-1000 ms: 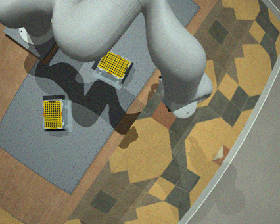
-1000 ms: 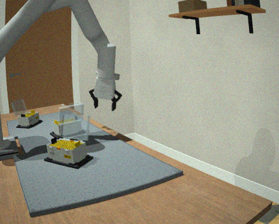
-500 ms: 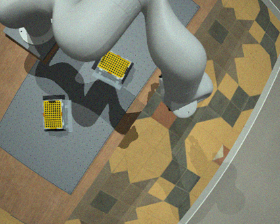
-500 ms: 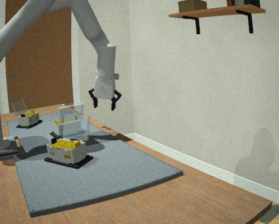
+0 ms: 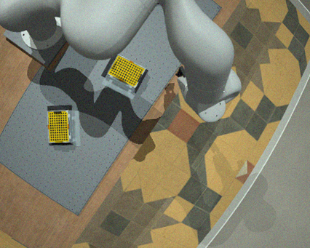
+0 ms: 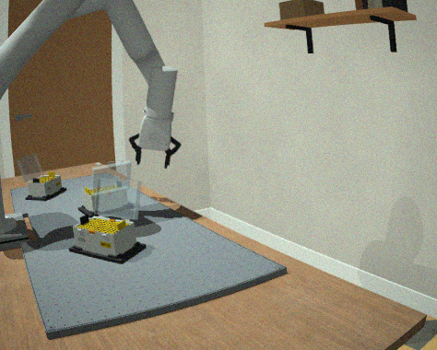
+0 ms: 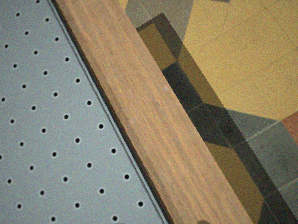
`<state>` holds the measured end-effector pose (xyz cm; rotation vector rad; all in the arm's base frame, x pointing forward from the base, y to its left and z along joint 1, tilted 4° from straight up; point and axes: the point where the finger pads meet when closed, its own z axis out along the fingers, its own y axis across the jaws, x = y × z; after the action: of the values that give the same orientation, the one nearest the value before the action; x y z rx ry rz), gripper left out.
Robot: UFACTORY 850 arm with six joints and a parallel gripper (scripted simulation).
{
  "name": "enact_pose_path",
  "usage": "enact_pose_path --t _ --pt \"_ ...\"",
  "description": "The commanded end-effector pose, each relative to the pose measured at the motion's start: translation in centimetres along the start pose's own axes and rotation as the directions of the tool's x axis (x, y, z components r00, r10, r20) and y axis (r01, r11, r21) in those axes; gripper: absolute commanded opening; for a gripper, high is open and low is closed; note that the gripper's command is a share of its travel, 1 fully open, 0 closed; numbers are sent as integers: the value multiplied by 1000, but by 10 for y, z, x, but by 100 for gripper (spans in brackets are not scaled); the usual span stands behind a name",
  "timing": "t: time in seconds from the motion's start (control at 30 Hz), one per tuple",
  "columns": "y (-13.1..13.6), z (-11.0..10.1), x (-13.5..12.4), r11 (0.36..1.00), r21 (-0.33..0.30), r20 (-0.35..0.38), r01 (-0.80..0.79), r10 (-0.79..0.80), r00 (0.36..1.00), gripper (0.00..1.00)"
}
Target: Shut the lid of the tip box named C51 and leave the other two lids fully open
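Note:
Three tip boxes with yellow tip racks sit on black holder plates on the grey perforated mat (image 5: 59, 176) (image 6: 184, 267) (image 7: 50, 125). The nearest box (image 6: 105, 235) (image 5: 59, 126) shows its rack uncovered. The middle box (image 6: 111, 195) (image 5: 125, 72) stands behind a clear upright lid (image 6: 115, 184). The far box (image 6: 44, 183) has its lid (image 6: 29, 166) raised; the arm hides this box from above. The stickers are too small to read. My gripper (image 6: 152, 164) is open and empty, high above the mat's right edge, beyond the middle box. The wrist view shows no fingers.
The wrist view looks down on the mat's edge, the wooden table strip (image 7: 150, 115) and the tiled floor (image 7: 240, 60) past it. The arm's base (image 6: 9, 230) stands at the mat's left side. A wall runs along the right.

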<state>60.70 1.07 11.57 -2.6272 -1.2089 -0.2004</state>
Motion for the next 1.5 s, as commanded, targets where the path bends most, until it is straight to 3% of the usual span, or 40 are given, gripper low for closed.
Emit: enact_pose_path --t 0.0,0.3,0.53,0.67,0.77,0.9,1.03,1.17,1.27,1.4,1.47 --pt "-17 -1 9 993 39 2 109 -110 994 100" --pt "-42 -3 21 971 83 0 225 -226 974 100" --pt "-63 -4 29 933 126 -9 337 -338 941 100" --pt "-82 -6 36 881 168 -26 443 -445 895 100" --pt "-85 -6 37 881 168 -26 443 -445 895 100" --pt "-104 -8 43 814 208 -51 542 -544 838 100" --pt "-107 -9 44 814 208 -51 542 -544 838 100" --pt "-126 -11 49 736 243 -82 632 -634 769 100" --pt "-128 -12 50 736 243 -83 632 -633 769 100" --pt "-148 -15 55 646 274 -121 713 -712 692 100" --pt "-150 -15 55 646 274 -121 713 -712 692 100"
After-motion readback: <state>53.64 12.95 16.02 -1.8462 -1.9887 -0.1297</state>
